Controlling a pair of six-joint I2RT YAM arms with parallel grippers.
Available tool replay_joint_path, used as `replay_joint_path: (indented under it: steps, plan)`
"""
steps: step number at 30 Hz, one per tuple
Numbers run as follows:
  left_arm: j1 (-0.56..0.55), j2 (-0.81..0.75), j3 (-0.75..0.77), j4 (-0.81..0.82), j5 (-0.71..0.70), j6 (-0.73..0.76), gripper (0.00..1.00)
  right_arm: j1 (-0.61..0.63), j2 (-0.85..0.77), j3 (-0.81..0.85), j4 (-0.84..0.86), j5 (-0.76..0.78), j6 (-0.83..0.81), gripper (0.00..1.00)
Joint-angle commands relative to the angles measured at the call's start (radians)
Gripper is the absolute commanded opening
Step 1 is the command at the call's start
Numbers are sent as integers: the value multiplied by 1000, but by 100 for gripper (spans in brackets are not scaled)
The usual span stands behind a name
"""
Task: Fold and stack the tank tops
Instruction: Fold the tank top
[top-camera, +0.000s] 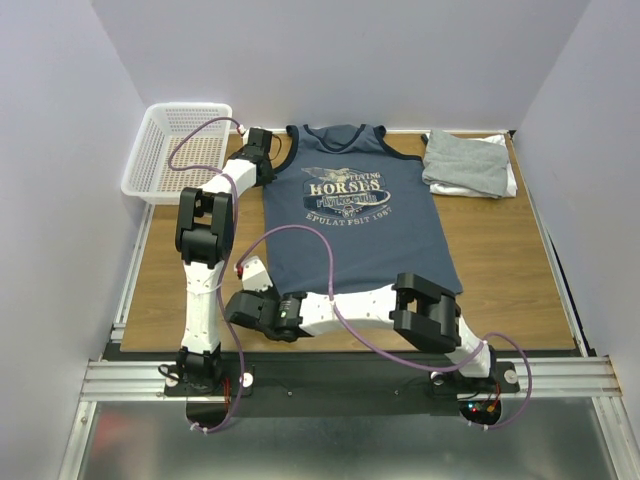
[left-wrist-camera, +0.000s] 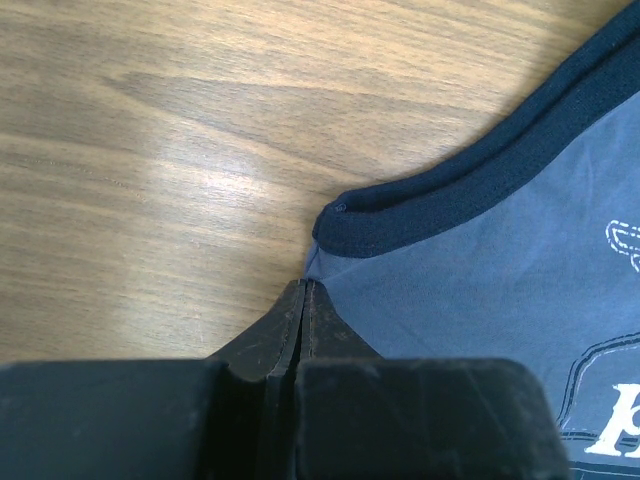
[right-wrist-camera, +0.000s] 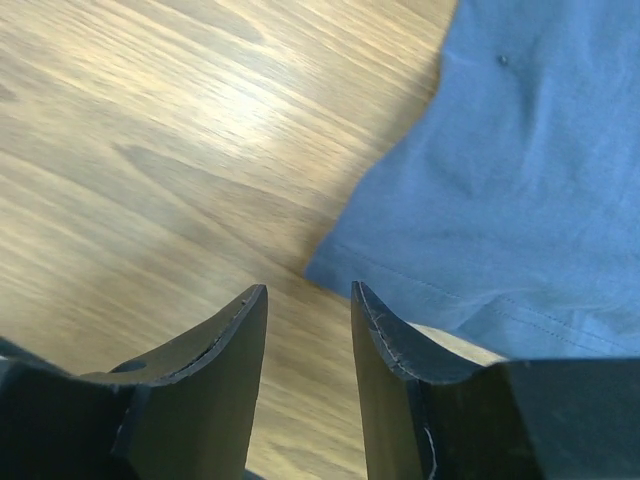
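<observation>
The navy tank top (top-camera: 350, 215) with the pale "HORSES" print lies spread flat in the middle of the table. My left gripper (top-camera: 268, 160) is at its upper left armhole. In the left wrist view this gripper (left-wrist-camera: 303, 287) is shut, its tips pinching the blue cloth (left-wrist-camera: 470, 280) just below the dark trim (left-wrist-camera: 420, 215). My right gripper (top-camera: 258, 292) is at the shirt's near left corner. In the right wrist view it (right-wrist-camera: 308, 290) stands open, with the hem corner (right-wrist-camera: 330, 268) just beyond its tips and only bare wood between the fingers. Folded grey and white tank tops (top-camera: 468, 165) lie at the back right.
A white plastic mesh basket (top-camera: 180, 150) stands at the back left, beside the left arm's forearm. The right arm stretches leftward along the table's (top-camera: 180, 280) near edge. Purple cables loop over both arms. Walls close the table in on three sides.
</observation>
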Motion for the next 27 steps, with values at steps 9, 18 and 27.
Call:
replay_joint_path:
  steps: [9, 18, 27]
  plan:
    - [19, -49, 26, 23, 3, 21, 5, 7, 90, 74, 23, 124, -29, 40]
    - [20, -57, 26, 26, 15, 20, 5, 7, 47, 20, 23, 90, -20, 18]
    - [19, -121, -92, 71, 55, -57, 2, 7, -232, -262, 71, -109, 3, 0]
